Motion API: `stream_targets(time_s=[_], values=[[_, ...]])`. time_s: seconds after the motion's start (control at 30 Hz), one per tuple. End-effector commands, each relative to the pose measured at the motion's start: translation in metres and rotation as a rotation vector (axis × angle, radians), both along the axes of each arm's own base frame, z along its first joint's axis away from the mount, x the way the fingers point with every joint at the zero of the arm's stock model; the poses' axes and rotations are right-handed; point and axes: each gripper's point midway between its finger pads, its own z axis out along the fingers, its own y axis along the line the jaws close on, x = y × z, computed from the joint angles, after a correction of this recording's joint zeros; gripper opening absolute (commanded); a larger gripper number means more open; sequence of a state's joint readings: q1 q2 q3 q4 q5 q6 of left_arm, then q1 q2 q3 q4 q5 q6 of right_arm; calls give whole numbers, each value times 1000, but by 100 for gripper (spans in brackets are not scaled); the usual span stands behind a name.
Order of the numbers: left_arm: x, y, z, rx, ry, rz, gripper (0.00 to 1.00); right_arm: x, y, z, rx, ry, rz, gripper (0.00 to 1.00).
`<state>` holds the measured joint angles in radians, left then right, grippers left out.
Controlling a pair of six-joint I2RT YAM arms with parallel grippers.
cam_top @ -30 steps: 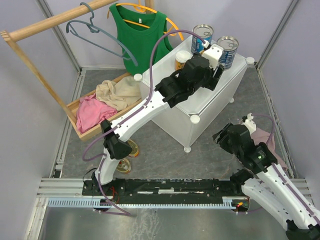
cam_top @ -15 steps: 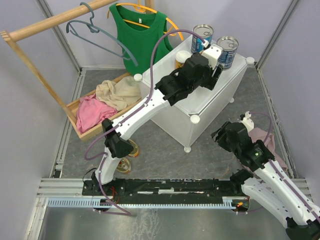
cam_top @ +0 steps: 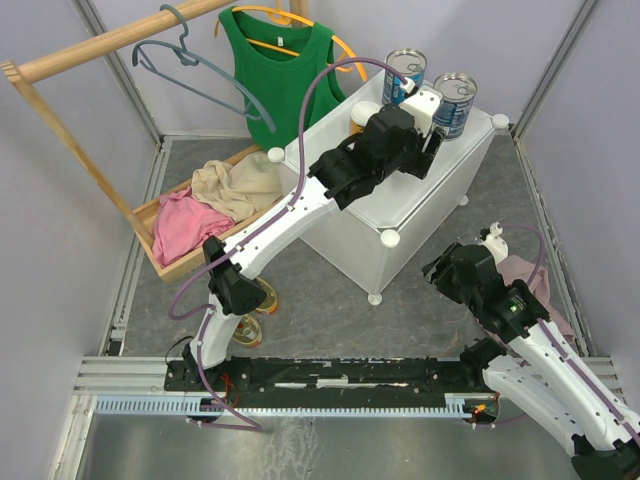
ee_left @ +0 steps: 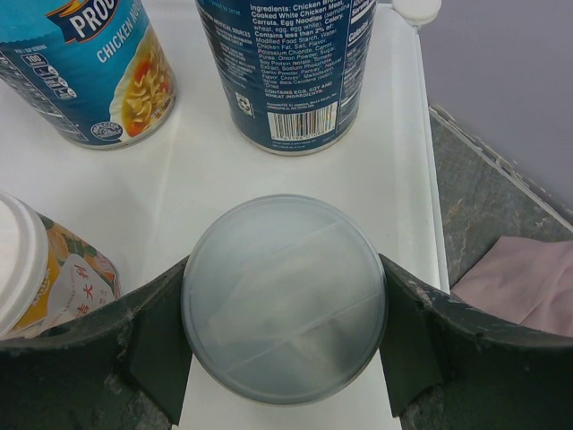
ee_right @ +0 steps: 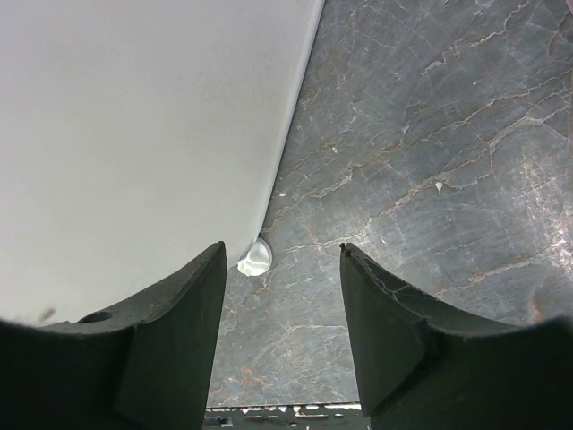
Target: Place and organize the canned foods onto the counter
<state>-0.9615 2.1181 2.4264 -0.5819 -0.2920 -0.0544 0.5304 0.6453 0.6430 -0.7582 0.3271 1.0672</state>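
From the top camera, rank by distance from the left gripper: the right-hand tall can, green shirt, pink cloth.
1. Right-hand tall can, beside the left gripper.
2. Green shirt, hanging back left.
3. Pink cloth, in the tray, far left.

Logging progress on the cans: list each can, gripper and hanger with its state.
tall blue cans: upright on the counter.
held small can: clamped between the fingers, over the counter.
second small can: upright on the counter.
gold tins: on the floor by the left arm's base.
left gripper: shut on the held small can.
right gripper: open, empty.
orange hanger: carries the green top.
grey hanger: bare, on the rail.
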Motion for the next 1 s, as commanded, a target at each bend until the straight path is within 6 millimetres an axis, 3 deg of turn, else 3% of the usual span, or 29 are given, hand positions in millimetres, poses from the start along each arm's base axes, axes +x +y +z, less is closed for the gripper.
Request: stream_targets(time_s=[0.0,0.5,0.87,0.97], values=[[4,-6,25,-97,-35,3,69,7,-1,11,-8,-49,-7,62],[8,-8,24,-120,-38,14,90,5,-2,16,-4,-55,-7,61],[5,-4,33,-148,-46,19,92,4,-2,20,-2,-61,-3,62],[3,-2,36,-153,-50,21,100,4,-2,20,-2,-61,-3,62]])
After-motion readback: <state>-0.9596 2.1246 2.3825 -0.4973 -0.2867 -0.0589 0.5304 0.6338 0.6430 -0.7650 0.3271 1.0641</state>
